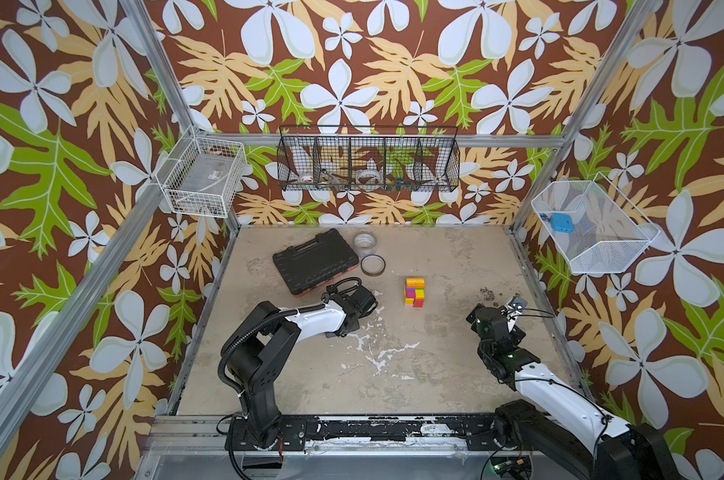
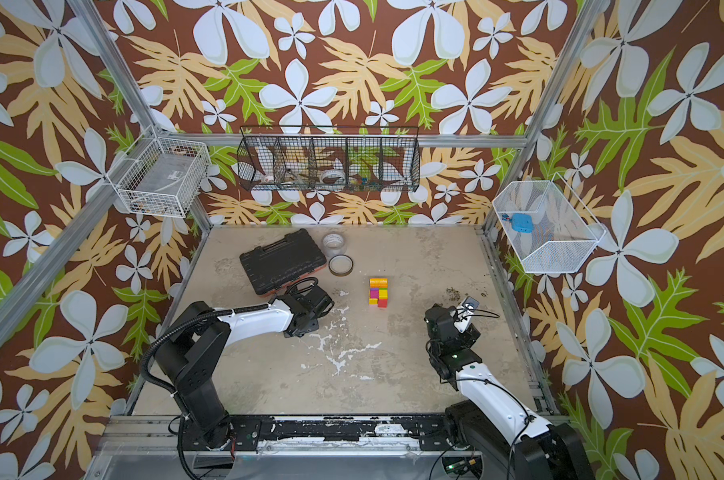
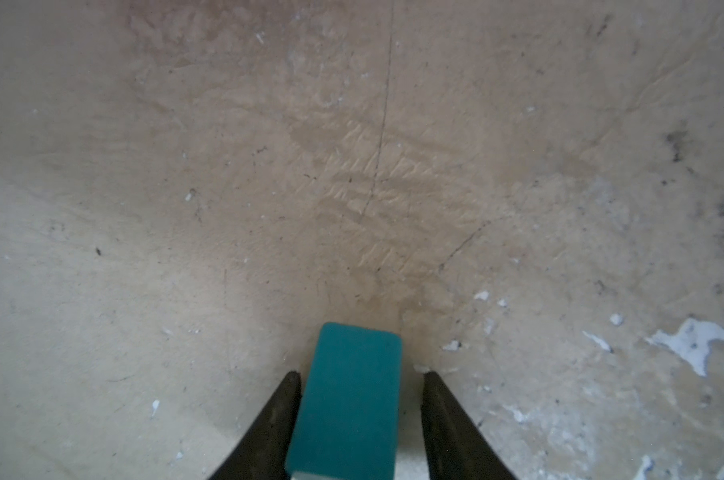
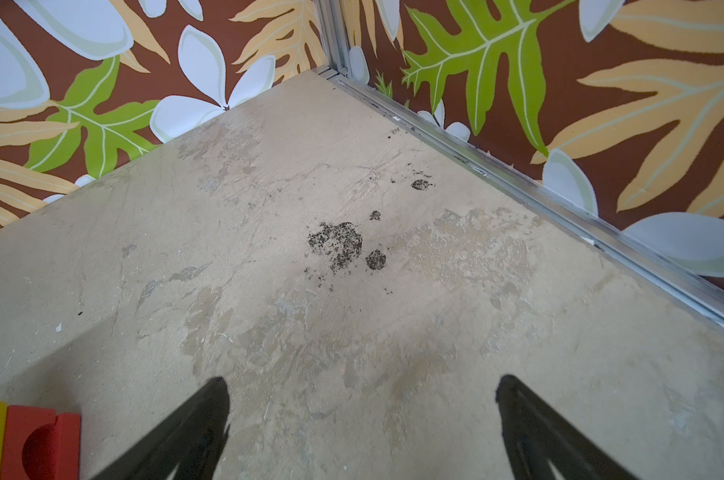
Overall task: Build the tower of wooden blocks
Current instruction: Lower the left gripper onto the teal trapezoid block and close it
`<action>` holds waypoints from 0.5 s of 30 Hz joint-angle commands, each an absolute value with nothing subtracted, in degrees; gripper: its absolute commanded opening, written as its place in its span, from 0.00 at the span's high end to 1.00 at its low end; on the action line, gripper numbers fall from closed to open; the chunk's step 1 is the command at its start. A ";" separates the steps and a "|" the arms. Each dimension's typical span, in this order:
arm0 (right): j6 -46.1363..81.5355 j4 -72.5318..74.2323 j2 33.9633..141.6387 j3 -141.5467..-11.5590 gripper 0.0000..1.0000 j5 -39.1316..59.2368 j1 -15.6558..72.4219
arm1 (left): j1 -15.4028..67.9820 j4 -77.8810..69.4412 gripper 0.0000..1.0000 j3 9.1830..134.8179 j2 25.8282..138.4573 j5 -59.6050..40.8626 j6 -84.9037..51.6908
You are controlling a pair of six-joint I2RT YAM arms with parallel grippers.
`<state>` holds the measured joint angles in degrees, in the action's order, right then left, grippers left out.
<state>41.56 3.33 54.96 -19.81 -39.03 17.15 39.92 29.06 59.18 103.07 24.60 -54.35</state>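
**Item:** teal block (image 3: 347, 415), set between the fingers of the left gripper (image 3: 360, 374), long axis running out along them.
**Jaws:** narrow. One finger is against the block and a slit shows at the other, so whether it is clamped cannot be told.
**Tower** (image 1: 415, 292): mid-table (image 1: 393, 374), right of this gripper, about midway to the other.
**Right gripper** (image 4: 362, 382): wide, empty.

Black tool case (image 1: 315, 261) flat on table (image 1: 435, 353); tape rolls (image 1: 373, 264) just beside; wire basket (image 1: 435, 166) on back wall.
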 commanded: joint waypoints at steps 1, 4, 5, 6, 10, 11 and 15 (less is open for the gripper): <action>41.56 3.43 55.35 -20.29 0.00 -39.58 17.14 | 39.90 32.44 0.61 58.82 104.19 22.72 -54.71; 41.57 3.37 55.58 -20.46 0.00 -39.81 17.14 | 39.90 32.43 0.64 58.89 104.28 23.10 -54.45; 41.69 3.34 55.72 -20.56 0.00 -39.83 17.18 | 39.90 32.43 0.66 58.89 104.30 23.07 -54.34; 41.75 3.38 55.90 -20.60 0.00 -39.81 17.18 | 39.90 32.22 0.67 58.80 104.29 22.75 -54.28; 41.75 3.33 56.27 -20.87 0.00 -39.77 17.14 | 39.90 31.68 0.77 58.65 103.98 22.30 -52.98; 41.75 3.34 56.36 -20.91 0.00 -39.84 17.14 | 39.91 31.49 0.79 58.70 103.76 22.34 -52.74; 41.70 3.13 56.63 -21.04 0.00 -39.64 17.14 | 39.90 29.61 0.93 58.27 102.31 20.38 -50.76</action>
<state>41.56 3.31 56.53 -20.69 -39.00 17.15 40.01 27.57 58.76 102.72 24.38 -52.51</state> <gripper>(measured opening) 0.998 0.323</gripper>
